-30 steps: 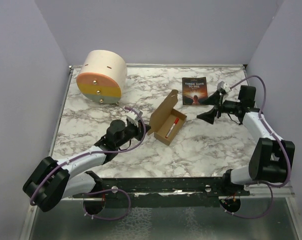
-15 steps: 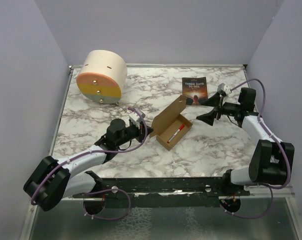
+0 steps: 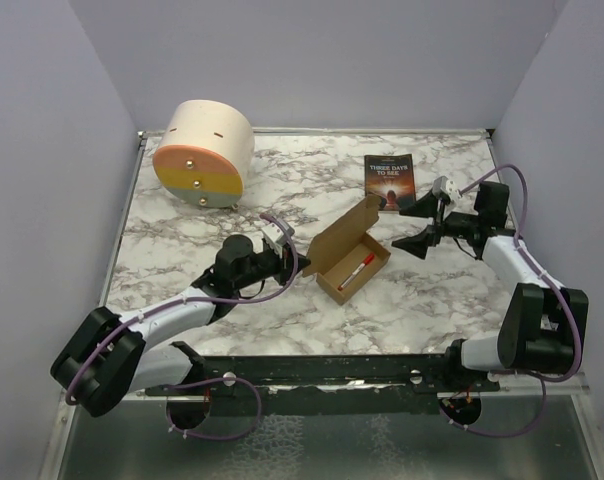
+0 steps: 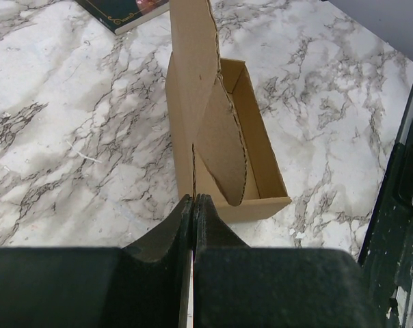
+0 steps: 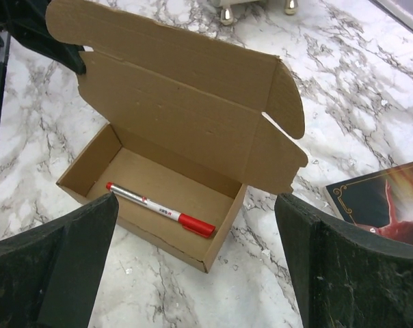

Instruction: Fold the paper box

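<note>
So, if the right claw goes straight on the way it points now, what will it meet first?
Most likely the paper box: its open tray, with a pen inside, lies straight ahead of the right claw. Exact depth is unclear.

Matt brown cardboard of the paper box (image 5: 172, 116); smooth marble-look table (image 3: 422, 300); glossy book (image 3: 388, 180) cover; matt black right fingers (image 5: 49, 273)

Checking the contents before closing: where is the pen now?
In the top view the pen lies on the floor of the open paper box at mid-table, on the near side of the book.
</note>
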### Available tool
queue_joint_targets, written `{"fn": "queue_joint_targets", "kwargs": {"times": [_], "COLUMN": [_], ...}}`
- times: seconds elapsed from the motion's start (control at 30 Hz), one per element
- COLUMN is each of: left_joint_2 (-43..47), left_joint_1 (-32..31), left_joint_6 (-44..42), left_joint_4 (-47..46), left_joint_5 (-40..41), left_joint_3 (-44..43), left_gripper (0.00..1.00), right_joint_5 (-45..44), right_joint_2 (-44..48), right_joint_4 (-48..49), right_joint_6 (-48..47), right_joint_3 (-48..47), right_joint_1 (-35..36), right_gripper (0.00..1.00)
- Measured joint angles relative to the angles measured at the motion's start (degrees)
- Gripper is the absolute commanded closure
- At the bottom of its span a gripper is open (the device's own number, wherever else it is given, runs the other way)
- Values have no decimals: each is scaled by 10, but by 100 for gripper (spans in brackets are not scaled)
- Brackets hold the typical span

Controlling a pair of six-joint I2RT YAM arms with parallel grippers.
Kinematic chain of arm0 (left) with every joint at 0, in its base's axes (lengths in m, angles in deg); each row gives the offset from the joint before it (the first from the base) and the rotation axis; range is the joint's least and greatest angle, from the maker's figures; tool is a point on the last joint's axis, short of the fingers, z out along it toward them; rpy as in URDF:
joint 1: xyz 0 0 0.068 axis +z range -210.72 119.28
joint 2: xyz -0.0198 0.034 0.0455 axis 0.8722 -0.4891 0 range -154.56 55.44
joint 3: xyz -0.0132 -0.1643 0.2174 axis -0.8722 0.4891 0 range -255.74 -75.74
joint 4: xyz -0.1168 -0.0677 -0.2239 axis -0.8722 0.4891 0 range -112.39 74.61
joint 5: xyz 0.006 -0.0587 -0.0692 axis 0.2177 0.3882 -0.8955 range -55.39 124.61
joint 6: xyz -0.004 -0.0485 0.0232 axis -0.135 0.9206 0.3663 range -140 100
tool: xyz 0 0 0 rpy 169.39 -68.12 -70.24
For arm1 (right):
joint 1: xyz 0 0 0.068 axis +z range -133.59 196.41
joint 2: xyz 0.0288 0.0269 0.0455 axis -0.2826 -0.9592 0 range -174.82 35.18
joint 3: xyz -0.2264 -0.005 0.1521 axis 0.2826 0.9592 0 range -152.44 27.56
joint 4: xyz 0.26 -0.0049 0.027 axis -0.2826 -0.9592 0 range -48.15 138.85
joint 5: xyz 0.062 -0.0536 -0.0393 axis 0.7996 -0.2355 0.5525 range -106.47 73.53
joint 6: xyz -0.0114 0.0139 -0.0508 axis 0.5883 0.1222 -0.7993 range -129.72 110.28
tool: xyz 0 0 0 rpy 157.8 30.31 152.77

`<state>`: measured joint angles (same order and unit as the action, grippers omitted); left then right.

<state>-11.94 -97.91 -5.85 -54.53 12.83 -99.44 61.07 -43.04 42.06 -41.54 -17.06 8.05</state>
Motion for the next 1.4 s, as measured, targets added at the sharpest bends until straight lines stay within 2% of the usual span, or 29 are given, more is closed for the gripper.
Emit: {"fn": "queue_joint_targets", "kwargs": {"times": [0.2,0.53,0.67,1.4], "left_joint_2": [-12,-36,-49,-54], "left_joint_1": [1,4,4,4], "left_joint_6": [-5,-26,-40,-60], "left_joint_4": [-2,10,16,41], "left_joint_5": [-15,-51,-66,-99], "left_joint_3": [-6,-45,-58,-68], "left_gripper": [100,100,100,100], "right_joint_5": [6,-6,-24,-19], "right_joint_2": [-9,-43,-56,-73], "right_joint_4": [-21,-5,-7,-100], "right_joint_6": [-39,-38,-31,-79], "right_joint_3": [-1,-1,-12,-74], "right_joint_1": [0,2,4,-39], "right_gripper": [1,3,7,11]}}
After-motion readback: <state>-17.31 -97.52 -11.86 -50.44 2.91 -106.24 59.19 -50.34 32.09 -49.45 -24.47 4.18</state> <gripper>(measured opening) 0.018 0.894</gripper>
